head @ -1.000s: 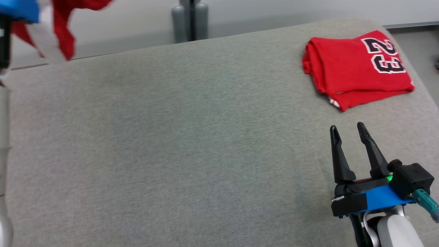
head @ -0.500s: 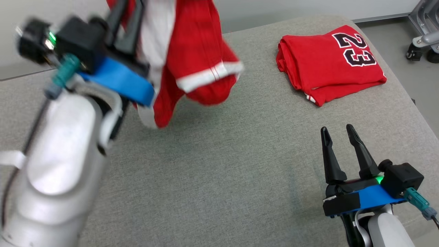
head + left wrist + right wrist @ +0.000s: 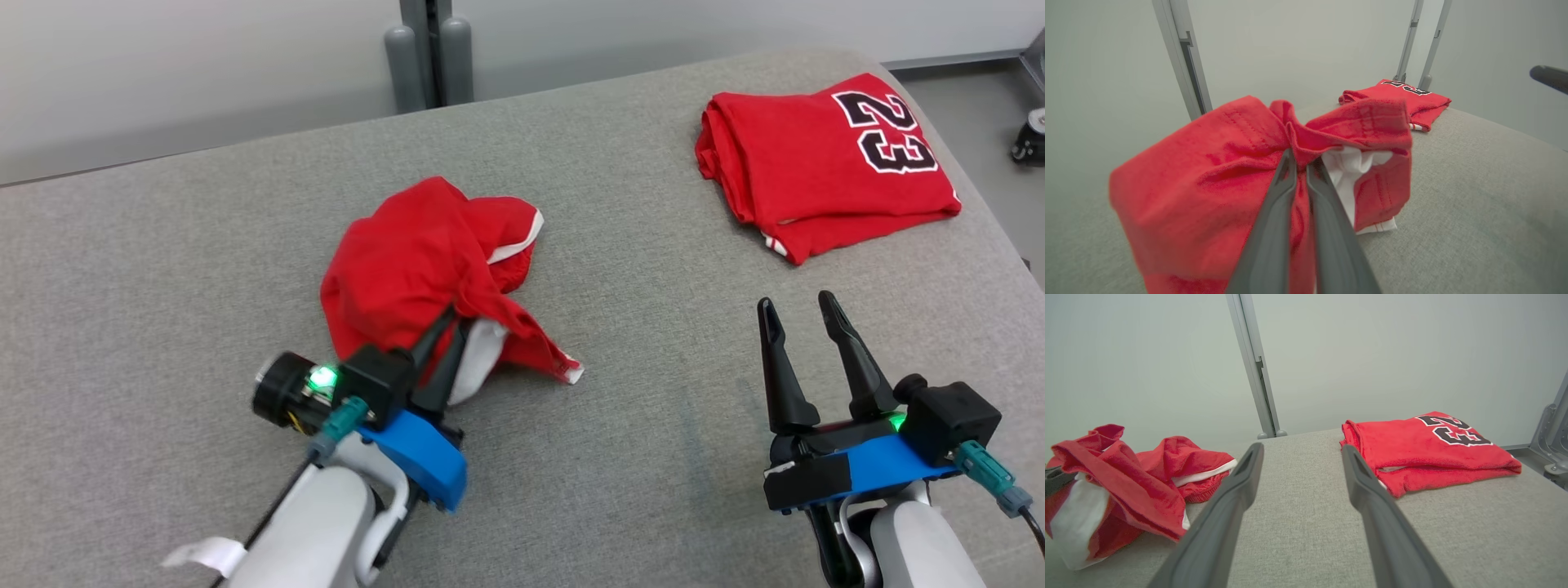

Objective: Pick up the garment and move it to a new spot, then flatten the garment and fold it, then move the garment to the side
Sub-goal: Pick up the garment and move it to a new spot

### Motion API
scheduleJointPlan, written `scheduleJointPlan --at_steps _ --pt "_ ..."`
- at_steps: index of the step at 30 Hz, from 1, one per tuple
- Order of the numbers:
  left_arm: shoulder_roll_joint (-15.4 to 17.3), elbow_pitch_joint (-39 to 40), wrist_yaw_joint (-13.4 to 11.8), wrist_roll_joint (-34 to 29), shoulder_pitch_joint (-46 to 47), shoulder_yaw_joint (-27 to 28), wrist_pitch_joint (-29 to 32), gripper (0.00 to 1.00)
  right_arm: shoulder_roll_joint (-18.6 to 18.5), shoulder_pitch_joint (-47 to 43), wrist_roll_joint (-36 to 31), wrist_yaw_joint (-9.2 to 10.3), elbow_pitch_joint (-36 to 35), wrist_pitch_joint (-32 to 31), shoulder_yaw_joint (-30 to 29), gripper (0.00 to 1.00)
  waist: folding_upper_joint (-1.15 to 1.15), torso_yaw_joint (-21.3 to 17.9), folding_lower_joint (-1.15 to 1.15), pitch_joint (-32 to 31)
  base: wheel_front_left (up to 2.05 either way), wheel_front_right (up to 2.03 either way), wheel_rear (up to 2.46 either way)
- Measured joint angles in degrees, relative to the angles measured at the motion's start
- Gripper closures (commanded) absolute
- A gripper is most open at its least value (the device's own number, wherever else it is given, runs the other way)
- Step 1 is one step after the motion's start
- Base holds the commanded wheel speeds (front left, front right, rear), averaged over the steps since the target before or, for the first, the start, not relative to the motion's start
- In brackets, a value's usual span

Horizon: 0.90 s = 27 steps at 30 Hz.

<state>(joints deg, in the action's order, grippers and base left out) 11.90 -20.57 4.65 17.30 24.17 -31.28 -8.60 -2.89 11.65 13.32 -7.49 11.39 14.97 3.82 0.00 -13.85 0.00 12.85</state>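
Left end effector (image 3: 457, 320), clamped on the crumpled red-and-white cloth garment (image 3: 408, 261), should spread it toward three o'clock for the open, empty right end effector (image 3: 795, 300).

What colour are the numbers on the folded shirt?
The numbers are black, outlined in white; the head view shows them best.

Folded red jersey (image 3: 824, 159) numbered 23 on grey cushion (image 3: 163, 269), post (image 3: 455, 61) behind.
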Motion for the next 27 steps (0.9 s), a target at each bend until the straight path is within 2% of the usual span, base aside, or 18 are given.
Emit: scheduleJointPlan --at_steps 2,3,4,9,14,23,27 --pt "-1.00 -0.93 0.42 -0.11 -1.46 -1.66 -0.35 1.00 0.01 -0.08 -0.08 0.00 0.05 0.00 -0.05 0.00 0.00 0.58 0.00 -0.29 0.00 0.00 0.00" --pt "-1.40 -1.30 0.42 -0.10 -1.93 -2.19 -0.70 0.65 0.01 -0.19 -0.09 0.00 0.10 0.01 -0.16 0.00 0.00 0.87 0.00 -0.44 0.00 0.00 0.00" --pt "-1.74 -1.56 0.42 -0.13 -2.19 -2.61 -1.19 0.00 0.01 -0.26 -0.11 0.00 0.18 0.01 -0.30 0.00 0.00 1.18 0.00 -0.60 0.00 0.00 0.00" --pt "-3.07 -1.21 -0.62 -0.22 -2.16 -2.55 -3.78 0.00 0.01 -0.69 -0.40 0.00 0.59 0.01 -0.64 0.00 0.00 3.13 0.00 -1.89 0.00 0.00 0.00" --pt "-2.85 1.46 -2.46 -0.11 -2.08 -0.21 -5.60 0.00 0.01 -1.66 -0.67 0.00 1.30 0.01 -1.18 0.00 0.00 5.42 0.00 -3.91 0.00 0.00 0.00" --pt "0.85 6.49 -8.73 1.22 -7.46 10.16 -6.38 0.00 0.01 -3.02 -1.18 0.00 2.24 0.02 -1.87 0.00 0.00 9.45 -0.01 -7.54 0.00 0.00 0.00" --pt "2.16 9.07 -10.22 1.16 -11.53 15.04 -6.39 0.00 0.01 -3.91 -1.46 0.00 2.59 0.01 -2.58 0.00 0.00 11.26 0.00 -8.70 0.00 0.00 0.00"
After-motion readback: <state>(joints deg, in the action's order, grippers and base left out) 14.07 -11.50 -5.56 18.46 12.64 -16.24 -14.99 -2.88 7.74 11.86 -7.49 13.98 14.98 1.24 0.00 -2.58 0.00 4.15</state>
